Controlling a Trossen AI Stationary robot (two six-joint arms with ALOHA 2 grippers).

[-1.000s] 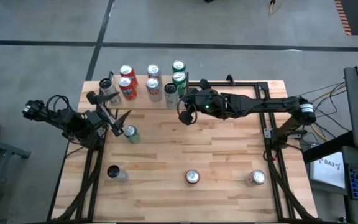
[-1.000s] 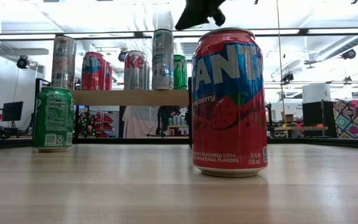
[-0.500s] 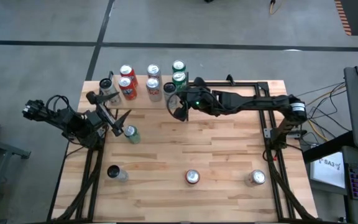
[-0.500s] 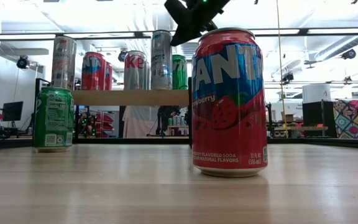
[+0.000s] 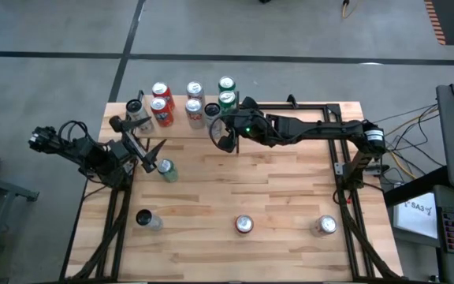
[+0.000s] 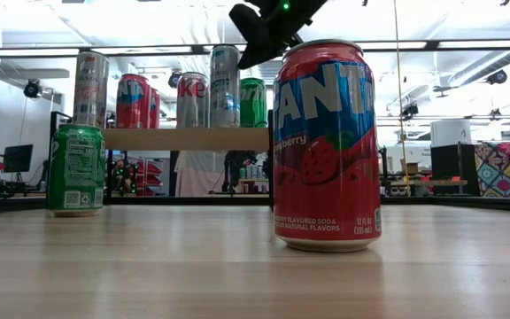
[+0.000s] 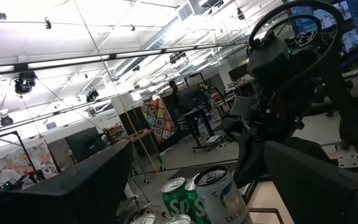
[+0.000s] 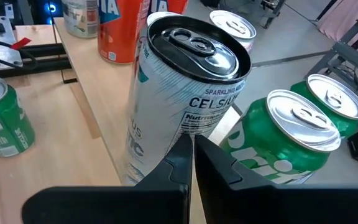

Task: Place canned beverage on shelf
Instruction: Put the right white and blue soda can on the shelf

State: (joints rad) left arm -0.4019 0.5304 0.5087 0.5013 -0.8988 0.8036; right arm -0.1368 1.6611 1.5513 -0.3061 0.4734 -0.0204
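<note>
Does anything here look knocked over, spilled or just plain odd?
Nothing is spilled or knocked over. One oddity: the right gripper is shut, with its tip against the side of the tall Celsius can on the shelf rather than around it. That can may lean a little; I cannot tell.

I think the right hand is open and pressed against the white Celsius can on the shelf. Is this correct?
Not quite: the right hand is shut, not open. The right wrist view shows its fingers together against the white Celsius can, which stands on the shelf.
</note>
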